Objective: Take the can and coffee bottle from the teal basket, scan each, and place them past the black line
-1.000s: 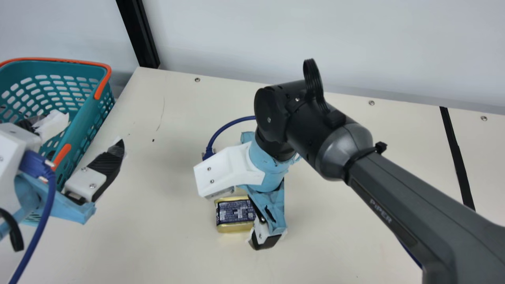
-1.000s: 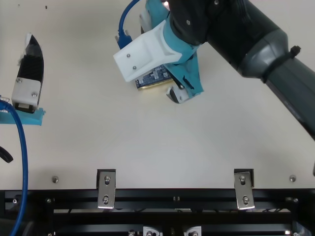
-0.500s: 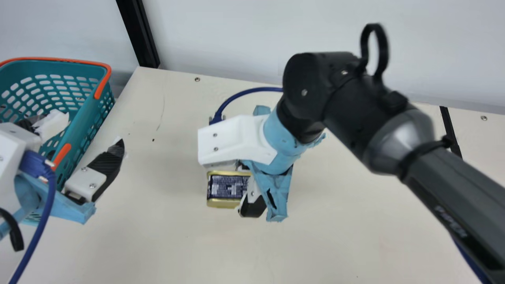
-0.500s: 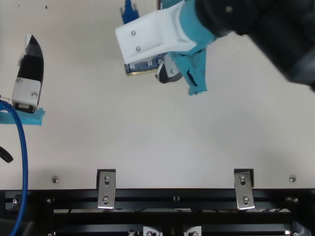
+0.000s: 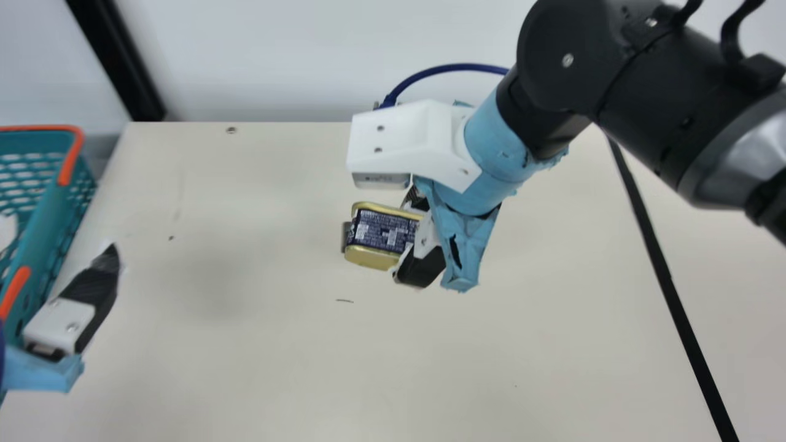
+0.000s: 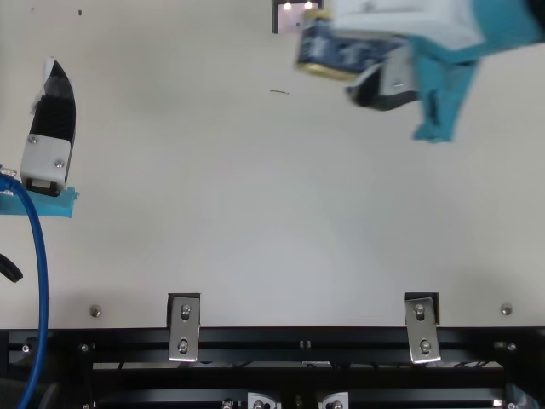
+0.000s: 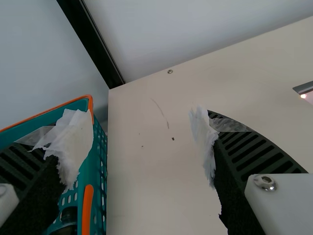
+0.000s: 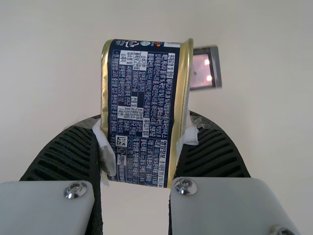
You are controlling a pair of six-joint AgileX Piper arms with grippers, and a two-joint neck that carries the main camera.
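Black post [image 5: 113, 58], its foot beside a far corner of the cream table [image 5: 245, 368]; pale wall [image 5: 319, 55] to either side of the post; screw [image 5: 231, 129] in the tabletop near its foot.

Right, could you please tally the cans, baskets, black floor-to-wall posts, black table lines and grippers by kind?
Can: 1
Teal basket: 1
Black post: 1
Black line: 1
Grippers, left gripper and right gripper: 2
Total: 6
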